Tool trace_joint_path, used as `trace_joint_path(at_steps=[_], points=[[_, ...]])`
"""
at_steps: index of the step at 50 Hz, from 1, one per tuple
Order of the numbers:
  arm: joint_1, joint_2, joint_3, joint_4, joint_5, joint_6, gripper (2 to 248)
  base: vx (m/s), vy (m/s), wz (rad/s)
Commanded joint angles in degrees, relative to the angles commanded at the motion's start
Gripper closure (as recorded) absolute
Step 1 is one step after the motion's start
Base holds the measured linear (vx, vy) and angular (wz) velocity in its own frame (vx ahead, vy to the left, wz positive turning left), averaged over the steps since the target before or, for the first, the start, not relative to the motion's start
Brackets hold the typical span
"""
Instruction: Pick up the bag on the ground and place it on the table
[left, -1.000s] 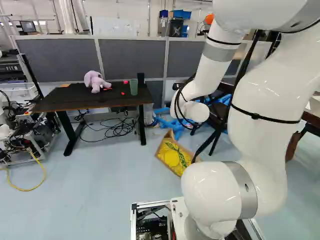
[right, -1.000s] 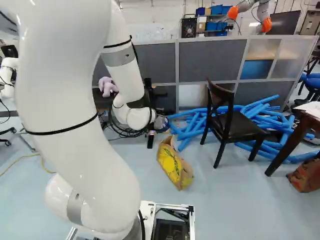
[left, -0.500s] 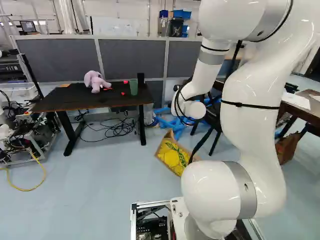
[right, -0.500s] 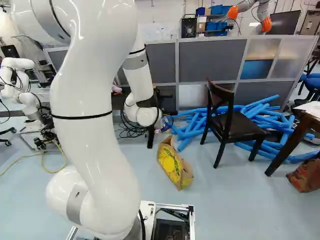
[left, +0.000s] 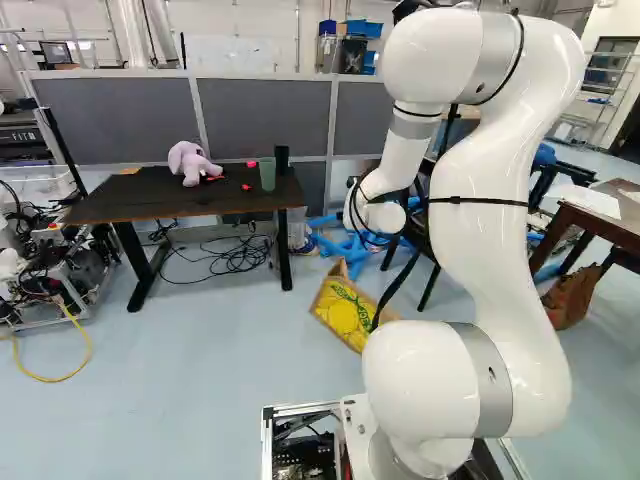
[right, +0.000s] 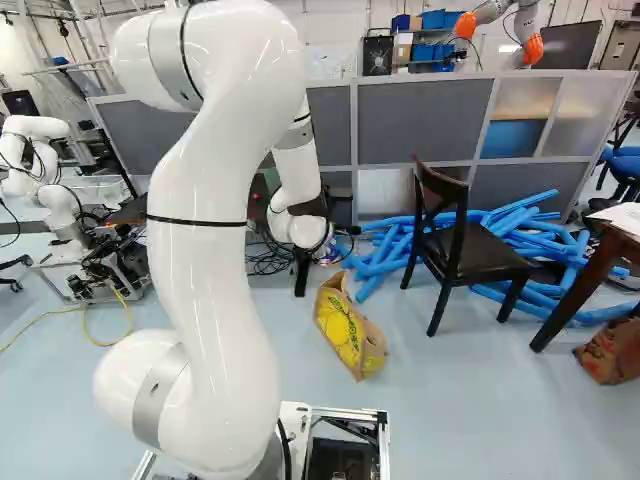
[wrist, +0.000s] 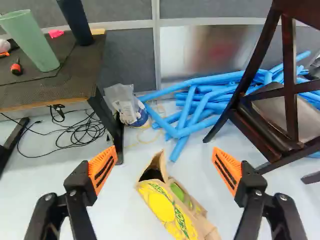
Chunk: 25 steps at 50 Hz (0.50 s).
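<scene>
Left base view alone shows the toy (left: 190, 162) on the table (left: 120, 210), with the green cup (left: 267, 174) at the table's right end; to their right the task's bag (left: 350, 312) lies on the floor, before the arm (left: 465, 250). Right base view adds, at its left, another robot (right: 40, 165); then come the same bag, the whole chair (right: 460, 250) and the blue tubes (right: 530, 235); farther right stands a second bag (right: 612, 350). Wrist view looks into the task's bag, whose open side shows something green inside; a clear bag (wrist: 125, 102), with something blue and white at it, sits by the table's leg; the gripper (wrist: 164, 148) is released, its fingers wide apart, the task's bag ahead of the gap.
</scene>
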Motion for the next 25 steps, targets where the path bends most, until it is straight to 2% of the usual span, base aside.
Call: trace_joint_path(at_steps=[25], points=[[0.0,-9.3,-9.1,-2.8,-6.6,0.0,3,0.000,0.000,0.000]])
